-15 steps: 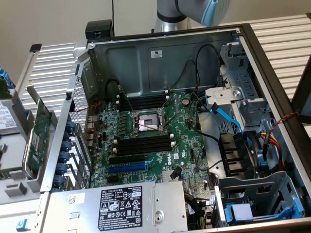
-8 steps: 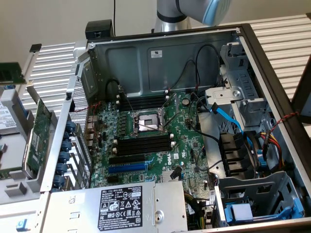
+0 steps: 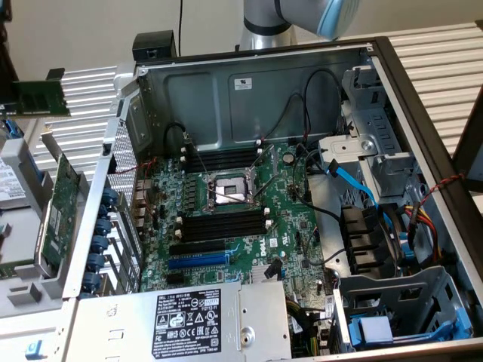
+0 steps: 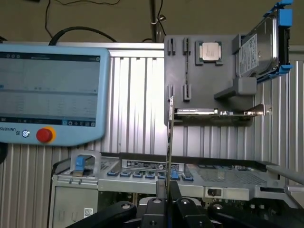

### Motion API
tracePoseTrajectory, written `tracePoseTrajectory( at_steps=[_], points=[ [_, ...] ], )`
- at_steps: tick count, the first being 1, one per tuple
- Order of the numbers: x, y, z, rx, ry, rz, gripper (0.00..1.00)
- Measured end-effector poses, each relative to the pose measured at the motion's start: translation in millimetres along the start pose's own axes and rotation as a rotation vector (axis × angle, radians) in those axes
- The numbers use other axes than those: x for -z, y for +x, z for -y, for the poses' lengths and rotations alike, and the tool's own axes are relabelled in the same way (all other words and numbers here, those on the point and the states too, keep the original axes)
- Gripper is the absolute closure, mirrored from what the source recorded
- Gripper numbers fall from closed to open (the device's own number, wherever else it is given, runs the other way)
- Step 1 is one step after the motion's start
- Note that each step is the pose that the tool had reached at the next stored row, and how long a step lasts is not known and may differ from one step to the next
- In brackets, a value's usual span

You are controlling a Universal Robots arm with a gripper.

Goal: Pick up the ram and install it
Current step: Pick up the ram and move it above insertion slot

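End effector [image 4: 168,191] is pressed together on the ram [image 4: 170,142], its two dark fingers [image 4: 160,190] pinching the thin green stick from either side. The ram shows edge-on in the wrist view, a narrow line running straight out from between the fingers, clear of everything around it. Its far tip lines up in the picture with the near edge of a grey plate [image 4: 209,80] lying on the slatted desk [image 4: 133,104]. That plate carries a CPU [image 4: 209,51], a hard drive [image 4: 259,45] in a blue frame and a card [image 4: 213,112] with a metal bracket. A pendant [image 4: 52,95] with a red button lies beside the plate.

In the exterior view the arm [image 3: 302,15] rises behind the open case [image 3: 249,83]. Inside, the motherboard [image 3: 290,226] shows black slots [image 3: 223,222] with white clips on both sides of the socket [image 3: 230,192]. A green board [image 3: 34,98] stands at the exterior view's far left, near the top; it is the same stick
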State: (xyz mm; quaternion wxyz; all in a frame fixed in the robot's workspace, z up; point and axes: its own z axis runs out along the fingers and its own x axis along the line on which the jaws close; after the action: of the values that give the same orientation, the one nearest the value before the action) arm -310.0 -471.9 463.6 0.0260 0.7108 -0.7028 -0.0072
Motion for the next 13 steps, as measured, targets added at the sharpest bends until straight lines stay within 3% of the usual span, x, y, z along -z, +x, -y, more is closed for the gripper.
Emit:
tracePoseTrajectory(
  at_steps=[9, 13],
  points=[
    [3.9, 0.5, 40.5, 0.003, -0.0007, 0.0, 0.86],
    [4.8, 0.5, 58.5, 0.003, -0.0008, 0.0051, 0.86]
  ],
)
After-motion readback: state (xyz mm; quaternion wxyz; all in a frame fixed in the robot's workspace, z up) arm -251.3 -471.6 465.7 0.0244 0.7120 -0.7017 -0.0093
